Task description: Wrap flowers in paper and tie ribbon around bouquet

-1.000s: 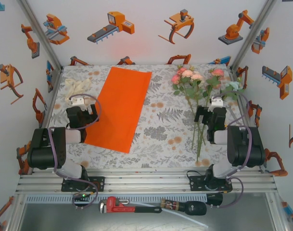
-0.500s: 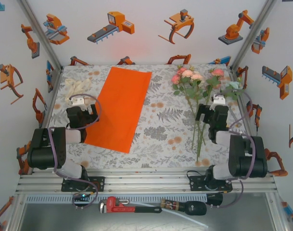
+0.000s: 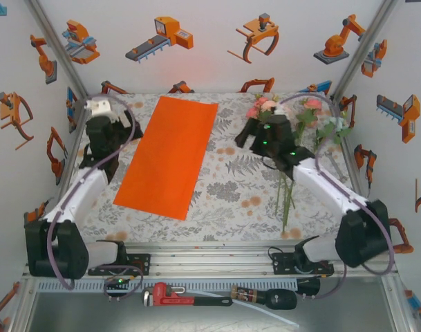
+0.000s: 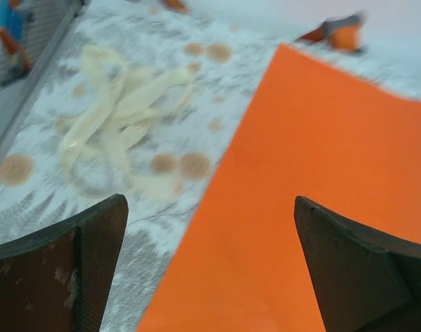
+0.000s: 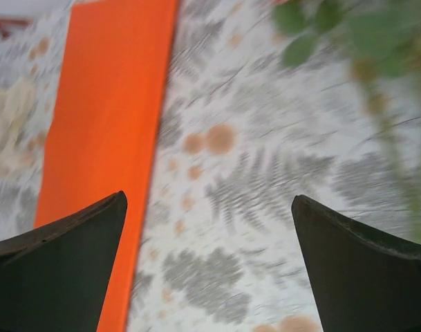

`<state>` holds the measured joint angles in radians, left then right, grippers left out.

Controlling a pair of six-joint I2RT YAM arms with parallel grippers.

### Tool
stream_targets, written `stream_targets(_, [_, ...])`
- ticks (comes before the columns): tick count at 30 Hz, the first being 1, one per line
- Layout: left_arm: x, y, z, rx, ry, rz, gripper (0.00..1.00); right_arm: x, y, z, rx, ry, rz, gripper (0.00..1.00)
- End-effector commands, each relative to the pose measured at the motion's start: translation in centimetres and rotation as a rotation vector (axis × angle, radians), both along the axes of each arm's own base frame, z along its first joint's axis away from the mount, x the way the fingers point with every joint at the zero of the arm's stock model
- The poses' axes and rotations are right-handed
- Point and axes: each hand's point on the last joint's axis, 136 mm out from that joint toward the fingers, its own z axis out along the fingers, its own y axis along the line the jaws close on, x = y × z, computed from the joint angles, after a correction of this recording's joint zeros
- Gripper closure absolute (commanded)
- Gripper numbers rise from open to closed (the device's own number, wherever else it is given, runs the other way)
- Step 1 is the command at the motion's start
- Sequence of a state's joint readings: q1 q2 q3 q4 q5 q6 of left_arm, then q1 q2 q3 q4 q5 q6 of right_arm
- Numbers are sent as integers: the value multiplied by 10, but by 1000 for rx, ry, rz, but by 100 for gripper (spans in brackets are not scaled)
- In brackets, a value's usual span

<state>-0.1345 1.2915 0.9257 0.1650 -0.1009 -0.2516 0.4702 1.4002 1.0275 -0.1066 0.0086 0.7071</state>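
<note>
The orange paper (image 3: 170,155) lies flat on the table's left half, also in the left wrist view (image 4: 314,180) and the right wrist view (image 5: 99,117). The flowers (image 3: 296,114) lie loose at the back right, apart from the paper, stems (image 3: 286,197) pointing toward me. The cream ribbon (image 4: 120,117) sits bunched left of the paper's far end. My left gripper (image 3: 105,135) hovers open at the back left, over the paper's left edge, just short of the ribbon (image 4: 210,200). My right gripper (image 3: 250,138) is open and empty beside the flower heads, facing the paper across bare tablecloth (image 5: 209,200).
The tablecloth (image 3: 231,187) is patterned with grey ferns. Enclosure walls and metal corner posts (image 3: 58,48) close in the back and sides. A red pipe wrench (image 3: 175,296) and a dark tool (image 3: 265,299) lie on the shelf in front of the arm bases.
Both arms have unfolded from their tucked pose. The left gripper reached to the back left over the ribbon's spot. The right gripper swung back and left to the flower heads.
</note>
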Motion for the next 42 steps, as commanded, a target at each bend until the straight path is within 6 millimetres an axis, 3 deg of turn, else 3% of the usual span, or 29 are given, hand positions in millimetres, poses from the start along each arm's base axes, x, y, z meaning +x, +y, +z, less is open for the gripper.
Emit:
stream_targets(1, [-3,-33,-73,-132,405,-120,3,-1,57,-23,57,112,42,9])
stream_targets(2, [5,-33,-75,-129,431,-120,3,-1,75,-28,53,119,63,9])
stream_targets(3, [9,-32,-89,-123,494,-125,1,2,94,-35,50,126,81,9])
stream_targets(5, [17,-25,-109,-105,593,-119,6,3,125,-50,56,140,106,10])
stream_targets(7, [25,-15,-131,-65,680,-110,14,4,152,-64,73,156,140,18])
stream_targets(10, [33,-6,-156,-30,745,-118,24,1,179,-89,75,206,183,25])
stream_targets(14, [40,-1,-182,32,800,-122,39,-7,195,-119,58,260,213,33])
stream_targets(21, [65,-8,-190,127,769,-162,44,-12,195,-151,25,303,216,50])
stream_targets(27, [80,-5,-201,165,787,-172,44,-11,191,-157,0,314,198,50])
stream_targets(36, [85,-13,-225,136,825,-256,43,-9,181,-161,-65,327,164,52])
stream_targets(42, [85,-17,-221,122,813,-265,50,-10,178,-166,-81,343,151,54])
